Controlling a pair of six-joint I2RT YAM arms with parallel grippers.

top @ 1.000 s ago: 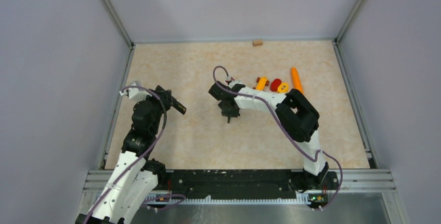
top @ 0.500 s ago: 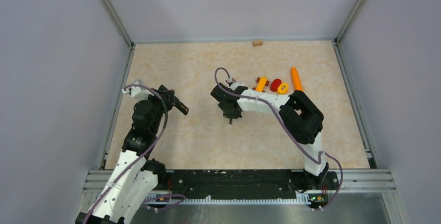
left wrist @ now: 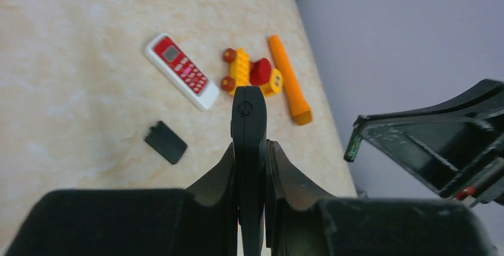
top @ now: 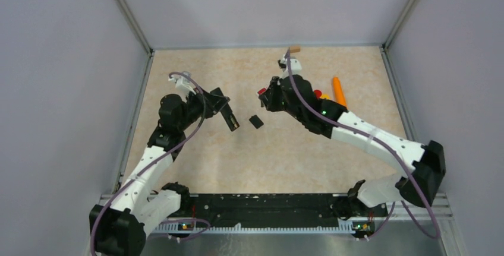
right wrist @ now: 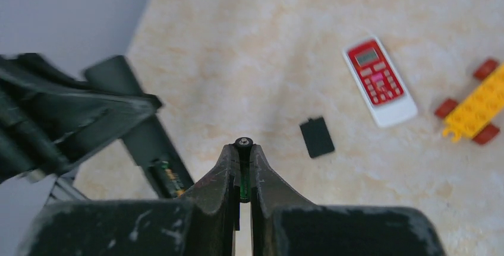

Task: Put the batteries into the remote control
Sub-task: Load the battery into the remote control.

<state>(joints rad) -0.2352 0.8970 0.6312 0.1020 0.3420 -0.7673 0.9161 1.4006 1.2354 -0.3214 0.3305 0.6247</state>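
Observation:
My left gripper (left wrist: 249, 149) is shut on the remote control (left wrist: 248, 119), a slim black bar that sticks out past the fingers. In the top view the left gripper (top: 221, 105) holds the remote control (top: 232, 120) above the table's middle. The right wrist view shows the remote control's open compartment with one of the batteries (right wrist: 165, 176) in it. My right gripper (right wrist: 242, 155) is shut on another of the batteries (right wrist: 243, 144), a dark thin cylinder with a green band. In the top view the right gripper (top: 268, 97) hovers right of the remote control, apart from it.
A small black cover plate (top: 256, 121) lies on the table between the grippers. Behind it lie a red-and-white handset (left wrist: 181, 72), a yellow toy brick with red wheels (left wrist: 249, 73) and an orange flashlight (top: 339, 91). A wooden block (top: 294, 49) sits at the back wall.
The right arm has lifted off the table and swung back. The left arm has carried the remote control right, toward the middle. The black cover plate now shows.

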